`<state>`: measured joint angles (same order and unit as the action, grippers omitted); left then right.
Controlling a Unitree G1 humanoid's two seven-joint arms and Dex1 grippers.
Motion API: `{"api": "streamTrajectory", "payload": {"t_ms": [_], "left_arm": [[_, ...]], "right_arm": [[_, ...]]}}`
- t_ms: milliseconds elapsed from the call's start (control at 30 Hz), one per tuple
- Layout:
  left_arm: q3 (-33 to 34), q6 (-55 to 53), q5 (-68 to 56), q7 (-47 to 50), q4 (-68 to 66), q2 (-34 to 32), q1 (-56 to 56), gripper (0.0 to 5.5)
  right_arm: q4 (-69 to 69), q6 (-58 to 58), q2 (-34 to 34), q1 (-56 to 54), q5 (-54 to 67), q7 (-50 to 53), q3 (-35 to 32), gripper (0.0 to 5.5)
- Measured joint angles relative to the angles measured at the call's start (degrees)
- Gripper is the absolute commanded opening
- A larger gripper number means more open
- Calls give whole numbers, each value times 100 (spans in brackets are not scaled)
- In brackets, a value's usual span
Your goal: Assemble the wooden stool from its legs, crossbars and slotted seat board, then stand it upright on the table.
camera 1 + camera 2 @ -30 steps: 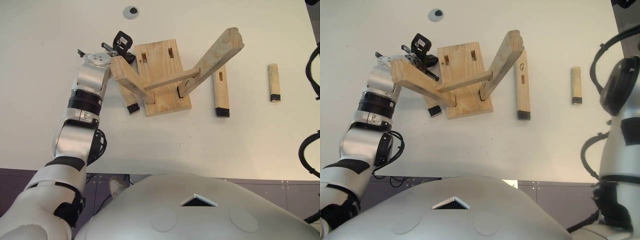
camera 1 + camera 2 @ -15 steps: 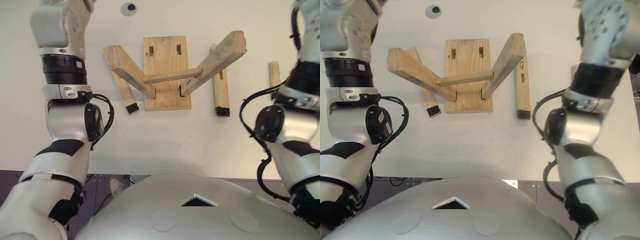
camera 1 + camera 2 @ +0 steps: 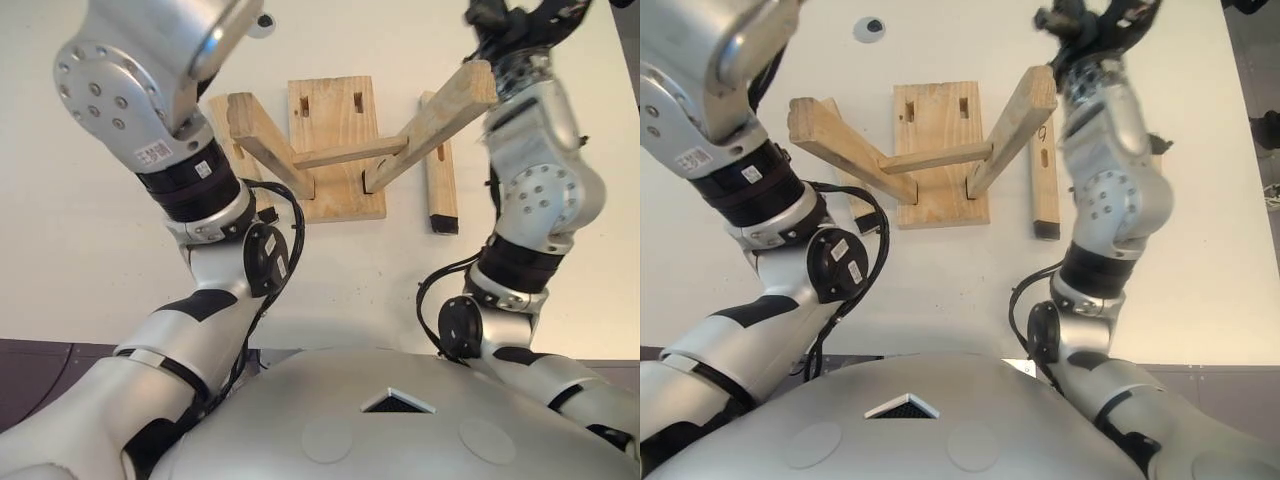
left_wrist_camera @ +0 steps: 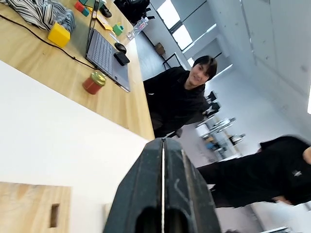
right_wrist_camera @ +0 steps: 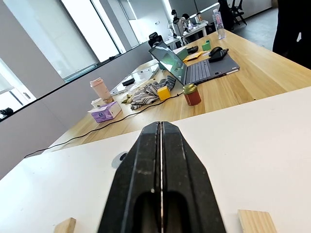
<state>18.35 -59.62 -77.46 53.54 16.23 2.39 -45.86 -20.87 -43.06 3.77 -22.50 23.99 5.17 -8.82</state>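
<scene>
While the slotted seat board (image 3: 335, 198) is lying flat on the white table (image 3: 70, 260), a left leg (image 3: 262, 140) and a right leg (image 3: 430, 125) are slanting up and outward from it, with a crossbar (image 3: 350, 153) spanning between them. A loose leg (image 3: 441, 190) is lying just beside the board's right edge. The left fingers (image 4: 146, 179) are pressing together on nothing, and the right fingers (image 5: 141, 165) are likewise meeting with nothing between them.

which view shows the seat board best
Right eye view: the seat board shows nearly whole, both slots plain. Left eye view shows much the same. Left wrist view catches one corner with a slot. Right wrist view: unclear wood ends.
</scene>
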Motion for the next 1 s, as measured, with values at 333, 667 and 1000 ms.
{"api": "streamTrajectory", "payload": {"t_ms": [333, 667, 1000], "left_arm": [[-712, 52, 461, -148, 264, -525, -163, 0], [-2678, -555, 2544, -2142, 1210, -1993, 372, 0], [-3531, 3742, 5560, -4806, 713, -2272, 1437, 0]], "right_arm": [[44, 180, -38, 225, -439, 9, 278, 2], [216, 37, -23, 239, -589, -7, 305, 2], [512, 22, -28, 128, -588, -249, 317, 2]]}}
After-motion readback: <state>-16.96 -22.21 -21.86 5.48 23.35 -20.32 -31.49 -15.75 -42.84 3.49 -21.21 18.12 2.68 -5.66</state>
